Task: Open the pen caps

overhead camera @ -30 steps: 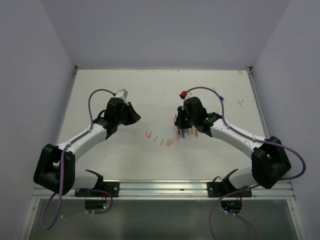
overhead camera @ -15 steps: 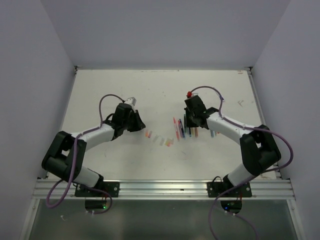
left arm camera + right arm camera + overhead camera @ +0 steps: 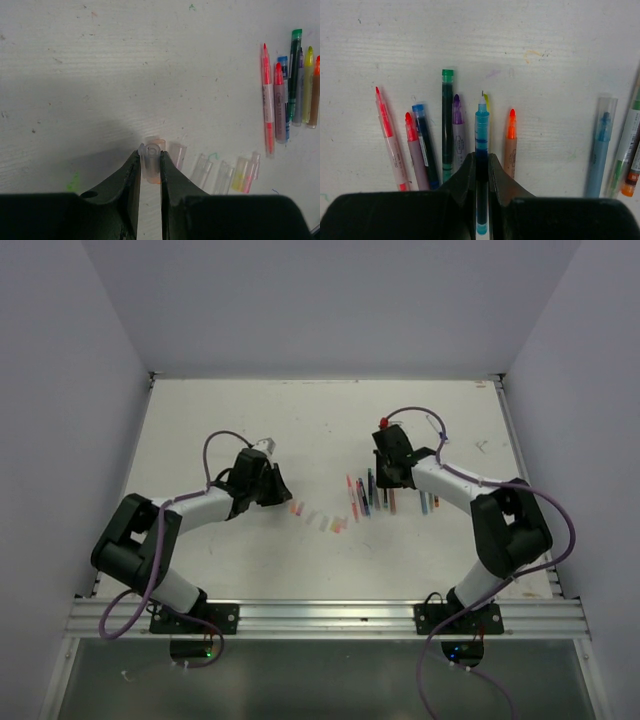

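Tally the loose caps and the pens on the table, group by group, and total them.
Loose pen caps: 8, one between the left fingers
Pens in the fanned row: 8, one between the right fingers
Pens lying apart to their right: 3
Total: 19

seven pen caps [image 3: 202, 170] are lying in a row. eight uncapped pens [image 3: 447, 125] are lying side by side, three more at their three o'clock.
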Controlling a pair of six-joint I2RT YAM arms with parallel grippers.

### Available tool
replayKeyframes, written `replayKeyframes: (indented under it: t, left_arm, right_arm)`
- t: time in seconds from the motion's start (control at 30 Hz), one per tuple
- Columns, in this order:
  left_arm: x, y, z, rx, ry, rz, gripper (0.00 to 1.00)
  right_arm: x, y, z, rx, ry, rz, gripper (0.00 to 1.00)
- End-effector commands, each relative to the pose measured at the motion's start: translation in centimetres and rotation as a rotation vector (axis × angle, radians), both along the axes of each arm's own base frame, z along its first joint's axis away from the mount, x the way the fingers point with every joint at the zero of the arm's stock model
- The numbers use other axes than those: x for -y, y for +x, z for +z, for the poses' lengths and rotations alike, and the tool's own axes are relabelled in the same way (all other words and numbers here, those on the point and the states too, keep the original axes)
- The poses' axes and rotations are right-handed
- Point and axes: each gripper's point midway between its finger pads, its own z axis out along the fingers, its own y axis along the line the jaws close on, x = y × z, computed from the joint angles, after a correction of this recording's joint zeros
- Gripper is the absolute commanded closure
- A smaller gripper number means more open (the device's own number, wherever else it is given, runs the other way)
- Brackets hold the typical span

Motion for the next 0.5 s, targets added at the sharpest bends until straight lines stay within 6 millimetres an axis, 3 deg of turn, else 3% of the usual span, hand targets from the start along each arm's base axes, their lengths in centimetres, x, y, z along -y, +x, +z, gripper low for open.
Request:
replayKeyframes:
  t: [0.0,0.33,0.47]
  left_arm:
    - [0.2,0.6,-0.2,0.040,0.006,-0.021,0.96]
    - [-0.3,-0.4,-1.7,0.013,0.020,-0.014,0.87]
    - [-0.5,-0.7,-1.8,0.012,0.018,-0.007,0.83]
  right_arm:
    - [-0.6,1.1,0.3,0.022,0.015,0.006,1.00]
    - [-1.2,1.3,-1.0,-0.008,0.031,0.007,1.00]
    - [-1.4,1.2,-1.4,-0.019,0.035,0.006,0.96]
